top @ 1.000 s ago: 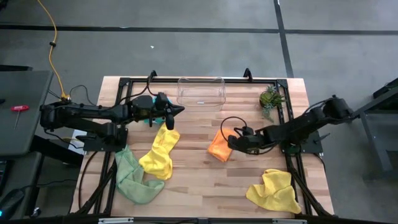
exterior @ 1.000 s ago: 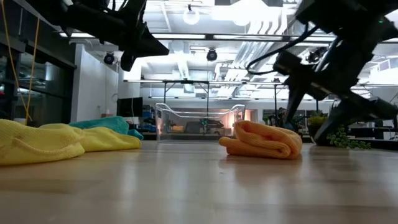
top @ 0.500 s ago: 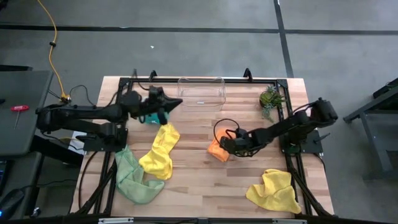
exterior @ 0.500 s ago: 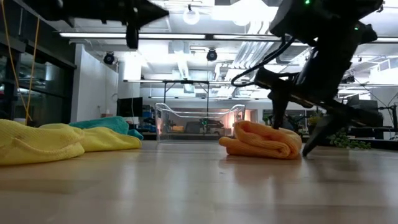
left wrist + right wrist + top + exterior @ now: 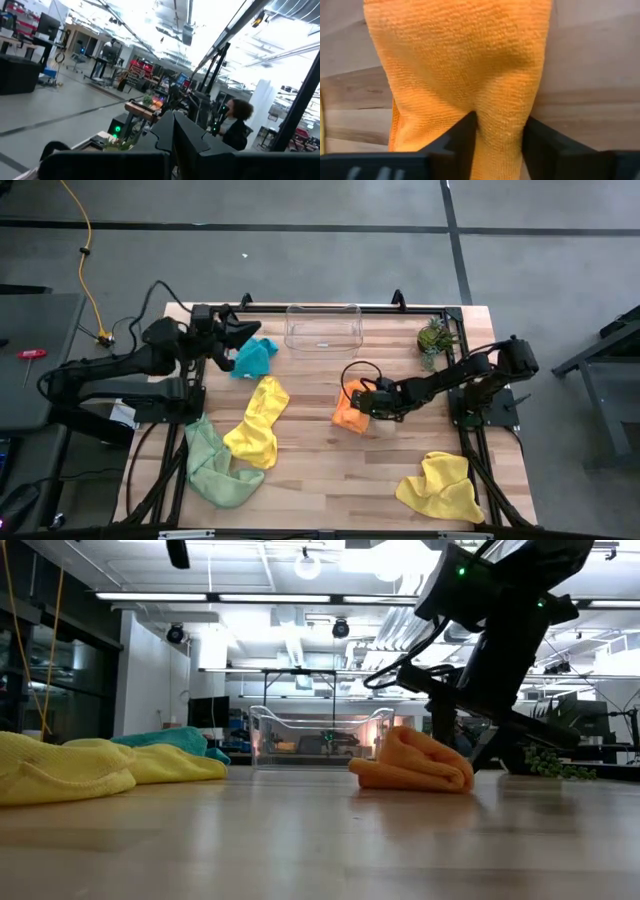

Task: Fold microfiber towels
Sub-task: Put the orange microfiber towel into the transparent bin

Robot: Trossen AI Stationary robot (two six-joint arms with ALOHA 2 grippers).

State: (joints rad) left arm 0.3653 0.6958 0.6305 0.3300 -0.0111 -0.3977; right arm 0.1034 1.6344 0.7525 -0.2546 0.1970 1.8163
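The orange towel (image 5: 348, 410) lies bunched on the table's middle, and my right gripper (image 5: 366, 404) is shut on its right end. It also shows in the low view (image 5: 410, 762) and the right wrist view (image 5: 465, 60). A teal-blue towel (image 5: 255, 357) lies crumpled at the far left. A yellow towel (image 5: 258, 420) and a light green towel (image 5: 212, 468) lie at the left, and a second yellow towel (image 5: 440, 488) lies at the near right. My left gripper (image 5: 238, 336) is shut and empty, raised beside the teal-blue towel, and it points up into the room (image 5: 173, 125). My right gripper pinches a bunched fold of the orange towel's right end (image 5: 500, 132) between its two fingers (image 5: 462, 135), several layers thick. The fingers come low and slanting from the table's right. The towel rests on the table, humped up just ahead of the fingers (image 5: 405, 740).
A clear plastic bin (image 5: 323, 327) stands at the far middle edge. A small potted plant (image 5: 435, 337) stands at the far right. Bare wood lies between the orange towel and the near edge. A person sits in the room beyond (image 5: 235, 122).
My right gripper has gone toward the table's left and down onto the orange towel's right end and has closed on it, so that the end has bunched into a hump. My left gripper has drawn back toward the table's far left corner, risen and tipped upward.
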